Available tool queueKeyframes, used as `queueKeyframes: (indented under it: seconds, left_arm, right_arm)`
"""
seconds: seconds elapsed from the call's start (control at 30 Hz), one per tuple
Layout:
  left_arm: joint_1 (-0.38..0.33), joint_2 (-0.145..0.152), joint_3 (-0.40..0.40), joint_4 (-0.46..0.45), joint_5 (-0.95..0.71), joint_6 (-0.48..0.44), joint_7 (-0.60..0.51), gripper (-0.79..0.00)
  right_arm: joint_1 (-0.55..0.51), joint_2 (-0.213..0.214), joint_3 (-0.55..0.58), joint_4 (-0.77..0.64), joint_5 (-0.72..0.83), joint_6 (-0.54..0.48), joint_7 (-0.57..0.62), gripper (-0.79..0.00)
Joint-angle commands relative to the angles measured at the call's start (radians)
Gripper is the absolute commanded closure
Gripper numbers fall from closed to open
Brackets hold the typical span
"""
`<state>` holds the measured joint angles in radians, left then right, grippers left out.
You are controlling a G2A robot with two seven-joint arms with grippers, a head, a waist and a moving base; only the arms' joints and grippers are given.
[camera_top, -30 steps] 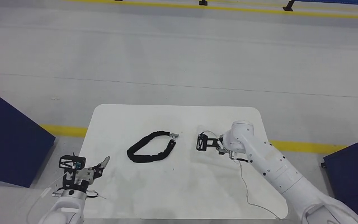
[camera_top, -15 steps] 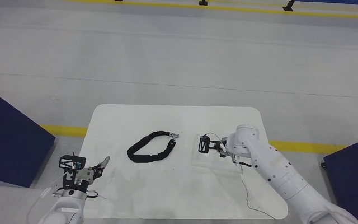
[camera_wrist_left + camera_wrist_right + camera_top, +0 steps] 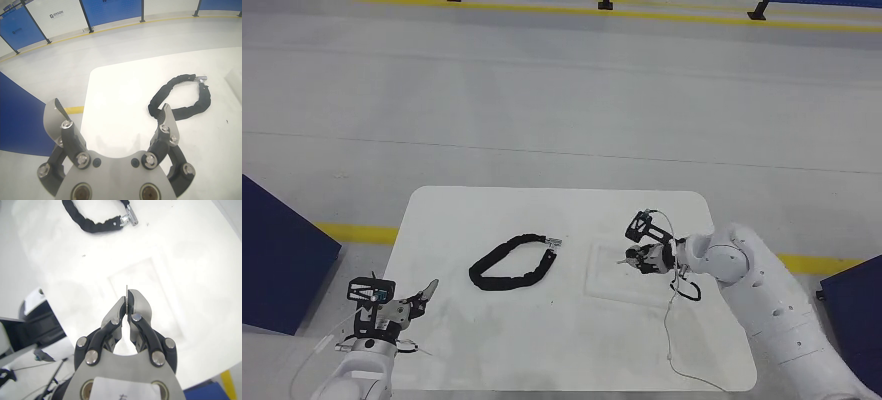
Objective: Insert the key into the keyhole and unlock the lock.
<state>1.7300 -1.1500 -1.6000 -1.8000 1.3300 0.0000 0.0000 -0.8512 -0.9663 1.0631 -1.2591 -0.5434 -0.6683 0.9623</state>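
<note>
A black fabric-covered chain lock [image 3: 508, 262] lies looped at the table's middle, its silver lock cylinder [image 3: 554, 241] at the end nearest the right arm. My right gripper [image 3: 626, 259] hovers over the table to the right of that cylinder, well apart from it. In the right wrist view the right gripper [image 3: 127, 294] is shut on a thin flat key [image 3: 126, 288], whose blade sticks out edge-on past the fingertips toward the cylinder [image 3: 132, 216]. My left gripper [image 3: 111, 105] stands open with nothing in it over the table's near left edge, short of the chain [image 3: 189, 108].
A faint rectangular mat [image 3: 608, 272] lies flat on the white table [image 3: 542, 340] under the right gripper. A thin cable [image 3: 672, 325] hangs from the right arm over the table. Blue panels flank the table on both sides.
The right arm has drawn back to the right and turned its wrist, carrying the gripper and key farther from the lock cylinder. The left arm and the chain have not moved.
</note>
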Motion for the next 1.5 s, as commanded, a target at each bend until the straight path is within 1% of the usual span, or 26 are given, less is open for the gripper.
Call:
queueKeyframes:
  seconds: [0.0, 0.13, 0.23, 0.27, 0.4, 0.53, 0.67, 0.73, 1.23, 1.3, 1.37, 1.43, 1.47]
  left_arm:
    - [0.000, 0.000, 0.000, 0.000, 0.000, 0.000, 0.000, -0.785]
    - [0.000, 0.000, 0.000, 0.000, 0.000, 0.000, 0.000, -0.785]
    - [0.000, 0.000, 0.000, 0.000, 0.000, 0.000, 0.000, -0.785]
    - [0.000, 0.000, 0.000, 0.000, 0.000, 0.000, 0.000, -0.785]
    - [0.000, 0.000, 0.000, 0.000, 0.000, 0.000, 0.000, -0.785]
    - [0.000, 0.000, 0.000, 0.000, 0.000, 0.000, 0.000, -0.785]
    - [0.000, 0.000, 0.000, 0.000, 0.000, 0.000, 0.000, -0.785]
    - [0.000, 0.000, 0.000, 0.000, 0.000, 0.000, 0.000, -0.785]
    - [0.000, 0.000, 0.000, 0.000, 0.000, 0.000, 0.000, -0.785]
    - [-0.008, 0.002, 0.003, -0.010, 0.019, -0.024, -0.011, -0.785]
    - [-0.043, 0.007, 0.013, -0.024, 0.076, -0.082, -0.077, -0.785]
    - [-0.107, 0.009, 0.036, -0.031, 0.099, -0.135, -0.185, -0.785]
    - [-0.152, 0.010, 0.050, -0.033, 0.112, -0.161, -0.244, -0.785]
  right_arm:
    - [-0.046, 0.012, 0.051, 0.023, 0.129, -0.004, 0.001, 0.000]
    - [-0.137, 0.034, 0.127, 0.069, 0.324, -0.050, 0.012, 0.000]
    - [-0.202, 0.046, 0.166, 0.101, 0.479, -0.113, 0.032, 0.000]
    - [-0.222, 0.049, 0.174, 0.109, 0.526, -0.138, 0.043, 0.000]
    - [-0.291, 0.066, 0.187, 0.117, 0.685, -0.168, 0.021, 0.000]
    - [-0.346, 0.092, 0.191, 0.087, 0.785, -0.188, 0.002, 0.000]
    - [-0.391, 0.123, 0.190, 0.023, 0.867, -0.214, -0.024, 0.000]
    - [-0.411, 0.140, 0.191, -0.011, 0.889, -0.234, -0.044, 0.000]
    - [-0.411, 0.140, 0.191, -0.011, 0.889, -0.234, -0.044, 0.000]
    - [-0.411, 0.140, 0.191, -0.011, 0.889, -0.234, -0.044, 0.000]
    - [-0.411, 0.140, 0.191, -0.011, 0.889, -0.234, -0.044, 0.000]
    - [-0.411, 0.140, 0.191, -0.011, 0.889, -0.234, -0.044, 0.000]
    - [-0.411, 0.140, 0.191, -0.011, 0.889, -0.234, -0.044, 0.000]
